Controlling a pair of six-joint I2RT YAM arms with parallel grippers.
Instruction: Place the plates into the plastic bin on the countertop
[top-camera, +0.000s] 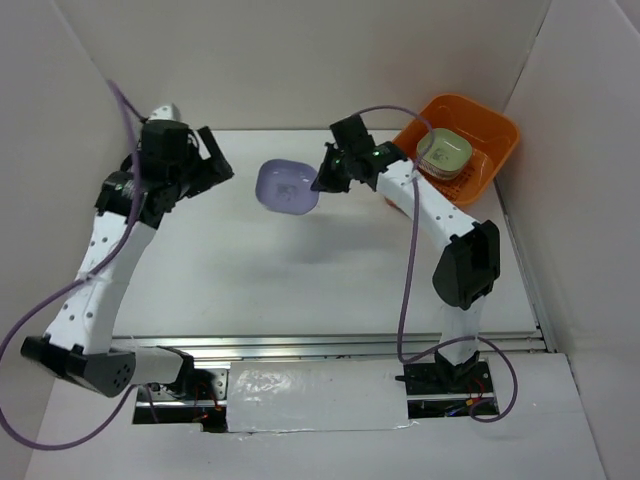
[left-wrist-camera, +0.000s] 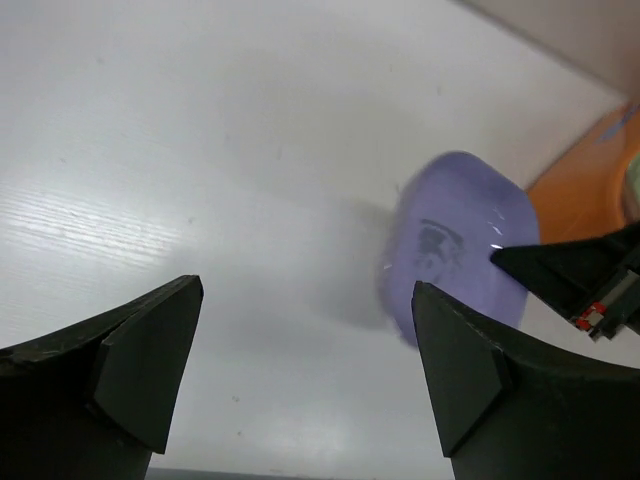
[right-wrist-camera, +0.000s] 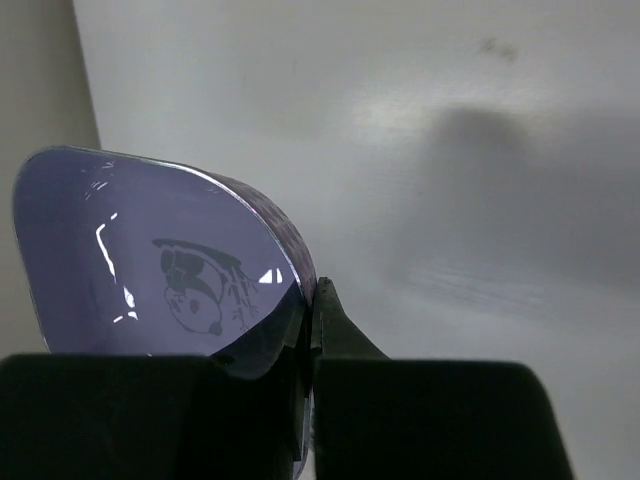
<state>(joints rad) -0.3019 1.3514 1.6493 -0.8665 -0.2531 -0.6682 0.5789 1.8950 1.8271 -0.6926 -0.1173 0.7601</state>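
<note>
My right gripper (top-camera: 322, 182) is shut on the rim of a lilac plate (top-camera: 287, 186) with a dark panda print and holds it above the white countertop (top-camera: 330, 280). The plate fills the left of the right wrist view (right-wrist-camera: 150, 260), its rim pinched between the fingers (right-wrist-camera: 335, 330). It also shows in the left wrist view (left-wrist-camera: 455, 240). My left gripper (top-camera: 212, 160) is open and empty at the far left, well apart from the plate. The orange plastic bin (top-camera: 490, 135) stands at the far right corner with a stack of plates, green on top (top-camera: 443, 155), inside.
White walls close in the back and both sides. A metal rail (top-camera: 340, 347) runs along the countertop's front edge. The bin's edge shows at the right of the left wrist view (left-wrist-camera: 580, 185).
</note>
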